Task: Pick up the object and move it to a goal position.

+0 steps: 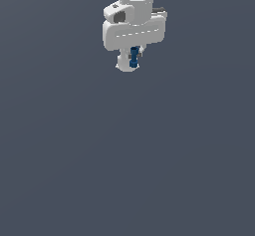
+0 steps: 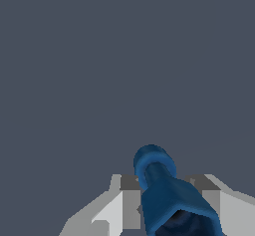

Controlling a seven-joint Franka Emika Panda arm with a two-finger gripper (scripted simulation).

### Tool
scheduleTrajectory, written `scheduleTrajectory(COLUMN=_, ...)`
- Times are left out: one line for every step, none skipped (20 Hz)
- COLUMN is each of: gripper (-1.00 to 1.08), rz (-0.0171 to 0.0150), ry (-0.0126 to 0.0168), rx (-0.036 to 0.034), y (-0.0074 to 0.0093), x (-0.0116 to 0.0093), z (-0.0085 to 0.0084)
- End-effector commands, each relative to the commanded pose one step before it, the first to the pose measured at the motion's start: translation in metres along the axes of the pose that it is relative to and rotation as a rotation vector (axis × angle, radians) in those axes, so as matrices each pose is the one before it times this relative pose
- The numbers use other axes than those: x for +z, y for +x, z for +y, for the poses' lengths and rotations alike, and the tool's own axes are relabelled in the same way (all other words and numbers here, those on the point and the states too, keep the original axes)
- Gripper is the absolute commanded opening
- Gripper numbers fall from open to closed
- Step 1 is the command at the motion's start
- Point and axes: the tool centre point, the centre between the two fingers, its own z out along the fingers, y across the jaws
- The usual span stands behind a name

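The object (image 1: pixel 133 58) is a tiny dark-blue elongated item, hanging upright under the white arm near the top of the exterior view. My gripper (image 1: pixel 133 59) is shut on it, and one white finger shows beside it at the exterior view's left. In the wrist view the object (image 2: pixel 167 192) fills the space between the two grey-and-white fingers (image 2: pixel 122 205), its rounded end pointing away from the camera. The object's darker hollow end sits closest to the wrist camera. I see no goal marker in either view.
A plain dark grey-blue surface (image 1: pixel 124 155) fills both views, with no other object on it. The arm's white body (image 1: pixel 132 28) occupies the top centre of the exterior view.
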Motion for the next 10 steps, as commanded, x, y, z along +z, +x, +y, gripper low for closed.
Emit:
scheduleTrajectory(gripper=-1.0, rz=-0.0011, ry=0.00044, rx=-0.00017, y=-0.00584, x=-0.01366, z=0.00008)
scheduleTrajectory(gripper=-1.0, rz=-0.00024, ry=-0.0005, rx=0.0004, y=-0.00154, x=-0.00419, z=0.00011)
scheduleTrajectory(gripper=-1.0, rz=0.0, ry=0.0, rx=0.0, y=-0.00134, x=-0.00371, z=0.00013)
scheduleTrajectory(gripper=-1.0, rz=0.0, ry=0.0, rx=0.0, y=-0.00111, x=-0.0032, z=0.00014)
scheduleTrajectory(gripper=-1.0, rz=0.0, ry=0.0, rx=0.0, y=-0.00088, x=-0.00269, z=0.00014)
scheduleTrajectory(gripper=-1.0, rz=0.0, ry=0.0, rx=0.0, y=-0.00067, x=-0.00218, z=0.00014)
scheduleTrajectory(gripper=-1.0, rz=0.0, ry=0.0, rx=0.0, y=-0.00049, x=-0.00169, z=0.00012)
scheduleTrajectory(gripper=-1.0, rz=0.0, ry=0.0, rx=0.0, y=-0.00032, x=-0.00119, z=0.0001)
scheduleTrajectory(gripper=-1.0, rz=-0.00023, ry=-0.00061, rx=0.00023, y=-0.00012, x=-0.00069, z=-0.00008)
scheduleTrajectory(gripper=-1.0, rz=0.0, ry=0.0, rx=0.0, y=-0.00006, x=-0.00023, z=0.00002)
